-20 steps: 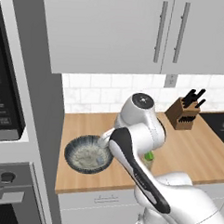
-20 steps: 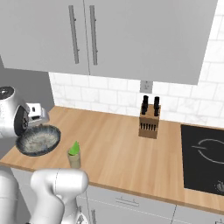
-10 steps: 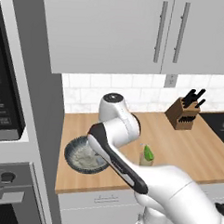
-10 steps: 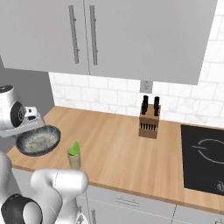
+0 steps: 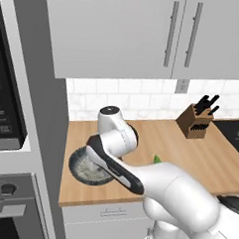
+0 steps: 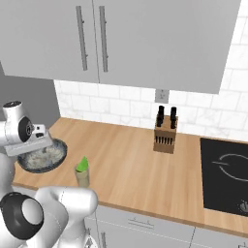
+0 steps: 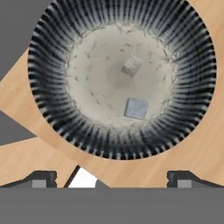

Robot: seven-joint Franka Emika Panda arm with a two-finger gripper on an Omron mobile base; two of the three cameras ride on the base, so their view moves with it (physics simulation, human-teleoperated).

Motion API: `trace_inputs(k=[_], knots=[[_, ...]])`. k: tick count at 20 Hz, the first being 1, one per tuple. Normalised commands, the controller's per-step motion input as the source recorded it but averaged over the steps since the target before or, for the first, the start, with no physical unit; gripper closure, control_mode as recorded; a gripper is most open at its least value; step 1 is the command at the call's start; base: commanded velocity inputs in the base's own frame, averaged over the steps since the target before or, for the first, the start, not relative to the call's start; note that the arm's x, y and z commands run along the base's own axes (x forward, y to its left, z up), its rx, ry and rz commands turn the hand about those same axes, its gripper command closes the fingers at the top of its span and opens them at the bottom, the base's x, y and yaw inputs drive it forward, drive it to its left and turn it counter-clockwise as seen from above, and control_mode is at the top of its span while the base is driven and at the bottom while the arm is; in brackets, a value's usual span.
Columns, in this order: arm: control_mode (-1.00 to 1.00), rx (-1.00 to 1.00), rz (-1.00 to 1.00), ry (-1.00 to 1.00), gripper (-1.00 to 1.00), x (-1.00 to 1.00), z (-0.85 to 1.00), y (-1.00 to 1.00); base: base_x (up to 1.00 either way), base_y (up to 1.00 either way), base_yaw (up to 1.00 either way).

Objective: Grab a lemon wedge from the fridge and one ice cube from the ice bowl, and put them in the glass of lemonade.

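Hovering over the bowl [image 7: 57,127], the gripper [image 7: 111,178] has its jaws spread wide and grips nothing. The bowl [image 6: 44,157] sits at the left end of the counter [image 6: 131,169], by the grey cabinet side. Two ice cubes [image 7: 136,108] lie on its pale floor, near each other but apart; one lies flat, the other cube [image 7: 131,66] is turned cornerwise. The glass [image 6: 82,177] stands upright just right of the bowl, a lemon wedge [image 6: 83,164] pointing up from its rim.
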Motion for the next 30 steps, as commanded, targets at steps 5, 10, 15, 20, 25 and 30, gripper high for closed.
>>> trace_inputs(k=[5,10,15,20,25,30], knots=[[-1.0,0.0,0.0,0.0,-1.0,0.65,-0.52,-0.02,0.0,0.0,0.0],[-1.0,0.0,0.0,0.01,-1.0,0.45,-0.67,0.07,0.0,0.0,0.0],[-1.0,0.0,0.0,0.0,-1.0,-0.07,-0.23,0.4,0.0,0.0,0.0],[-1.0,0.0,-0.01,0.0,-1.0,0.03,-0.19,0.28,0.0,0.0,0.0],[-1.0,0.01,-0.09,0.0,-1.0,0.0,-0.01,-0.15,0.0,0.0,0.0],[-1.0,0.0,-0.08,0.0,-1.0,0.0,0.05,-0.1,0.0,0.0,0.0]])
